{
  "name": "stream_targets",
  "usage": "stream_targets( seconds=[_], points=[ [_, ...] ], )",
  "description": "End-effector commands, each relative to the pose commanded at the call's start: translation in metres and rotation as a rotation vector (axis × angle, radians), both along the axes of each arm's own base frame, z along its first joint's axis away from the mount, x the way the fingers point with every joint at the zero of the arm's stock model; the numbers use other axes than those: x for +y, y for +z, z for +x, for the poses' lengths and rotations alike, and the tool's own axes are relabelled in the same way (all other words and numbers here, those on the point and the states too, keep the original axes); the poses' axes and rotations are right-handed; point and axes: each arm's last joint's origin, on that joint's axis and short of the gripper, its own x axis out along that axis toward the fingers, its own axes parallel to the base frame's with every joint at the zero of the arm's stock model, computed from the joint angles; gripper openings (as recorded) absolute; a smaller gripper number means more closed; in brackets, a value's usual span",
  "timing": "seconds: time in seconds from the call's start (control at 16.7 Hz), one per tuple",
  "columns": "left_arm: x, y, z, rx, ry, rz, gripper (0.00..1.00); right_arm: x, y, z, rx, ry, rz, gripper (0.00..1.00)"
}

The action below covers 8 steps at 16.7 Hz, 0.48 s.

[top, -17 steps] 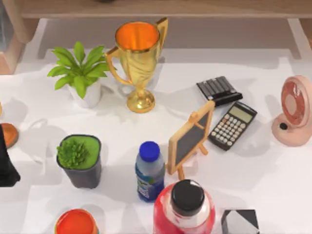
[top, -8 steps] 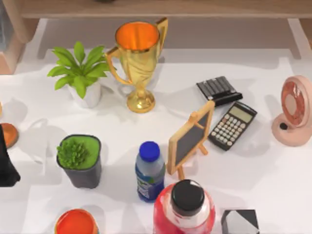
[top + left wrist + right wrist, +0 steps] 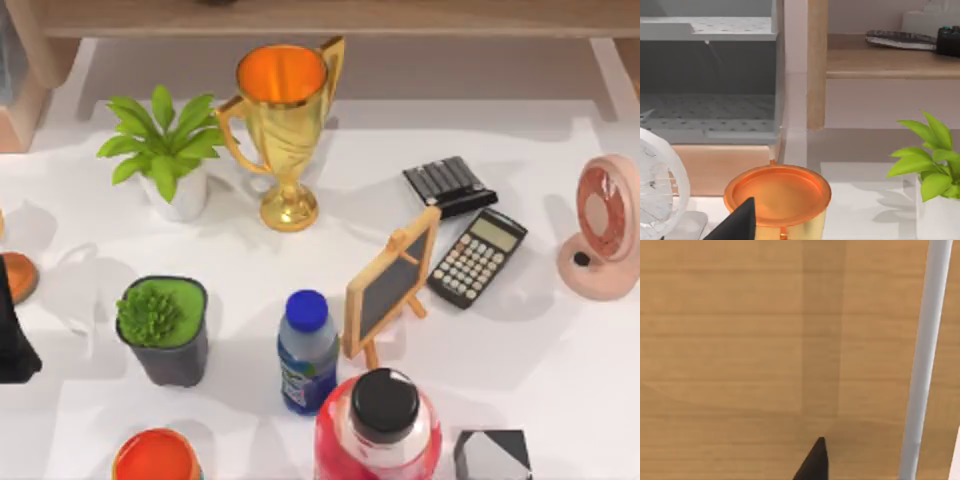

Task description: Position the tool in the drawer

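Top view: a crowded white bench, seen from above.
Tool: no hand tool is plain. I take it to be the calculator, lying flat towards the right edge of the bench, just in front of a dark keypad and beside a small easel chalkboard.
Handling: probably light, stiff and smooth plastic. Lying so flat, it is best pinched across its narrow width, on the long side edges.
Drawer: likely the grey open box in the left wrist view, past the far left corner of the bench, behind an orange cup.
Left arm: low at the left edge of the bench, well apart from the calculator.
Left claw: one dark tip in view; I cannot tell whether it is wide or narrow.
Right claw: facing a wooden panel; I cannot tell its state either.
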Motion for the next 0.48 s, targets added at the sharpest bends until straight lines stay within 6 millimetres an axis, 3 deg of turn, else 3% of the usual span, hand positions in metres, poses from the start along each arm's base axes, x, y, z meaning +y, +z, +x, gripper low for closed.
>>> stream_targets(
  seconds=[0.3,0.48],
  points=[
    [0.0,0.0,0.0,0.0,0.0,0.0,1.0,0.0,0.0,0.0,0.0,0.0,0.0,0.02],
    [0.0,0.0,0.0,0.0,0.0,0.0,1.0,0.0,0.0,0.0,0.0,0.0,0.0,0.0]
  ],
)
